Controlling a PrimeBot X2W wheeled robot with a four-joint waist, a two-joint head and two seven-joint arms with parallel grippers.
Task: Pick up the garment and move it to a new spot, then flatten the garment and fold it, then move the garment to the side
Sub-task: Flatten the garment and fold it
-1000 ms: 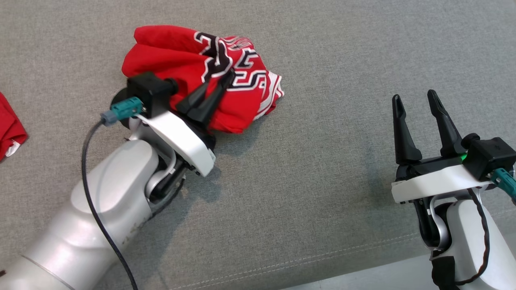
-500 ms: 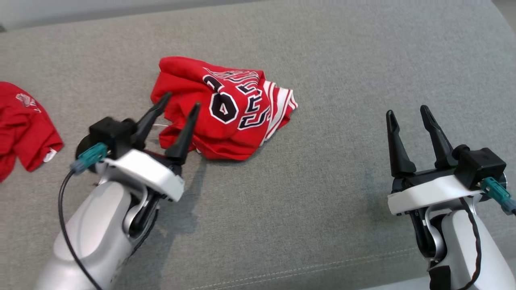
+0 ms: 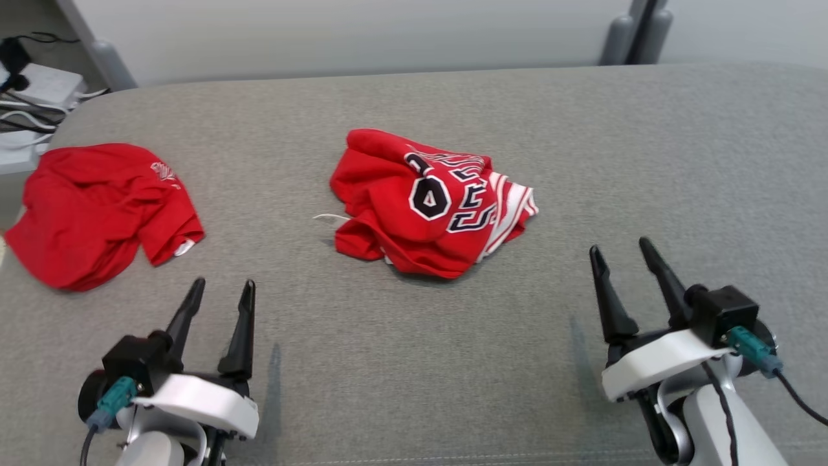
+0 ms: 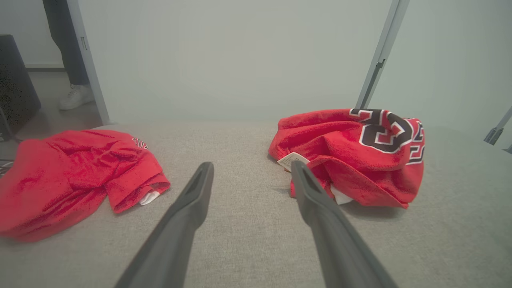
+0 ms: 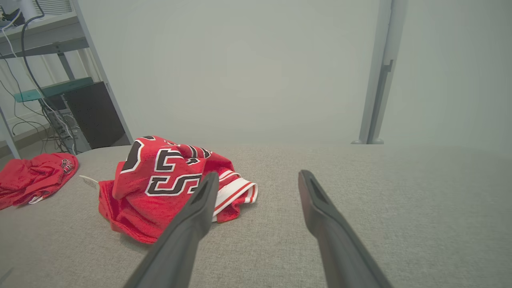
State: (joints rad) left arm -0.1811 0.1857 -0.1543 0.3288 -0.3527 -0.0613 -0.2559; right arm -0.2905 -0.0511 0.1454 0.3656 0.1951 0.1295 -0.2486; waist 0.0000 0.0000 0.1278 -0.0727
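Grey upholstered surface (image 3: 414,375): wide, woven cloth, with a stitched seam along the near edge.

Red jersey (image 3: 388,194): crumpled in a heap near the middle of the surface. Black-and-white numerals face up. The white-striped hem lies toward the robot's right.

Second red garment (image 3: 97,207): also rumpled, well apart from the jersey, at the far left edge of the surface.

Left gripper (image 3: 224,283): low over the near left of the surface. Its two dark fingers are spread with nothing between them. The jersey lies ahead of it and off to its right, clear of both fingertips, with bare grey cloth between.

Right gripper (image 3: 619,245): low over the near right, fingers likewise spread and empty. The jersey lies ahead and to its left, near the striped hem but apart from it.

The jersey lies farther out than either pair of fingertips, roughly midway between the two grippers and a little nearer the right one.

Small white tag (image 3: 326,218): pokes out from the jersey's left side and sticks out in the air, raised off the surface.
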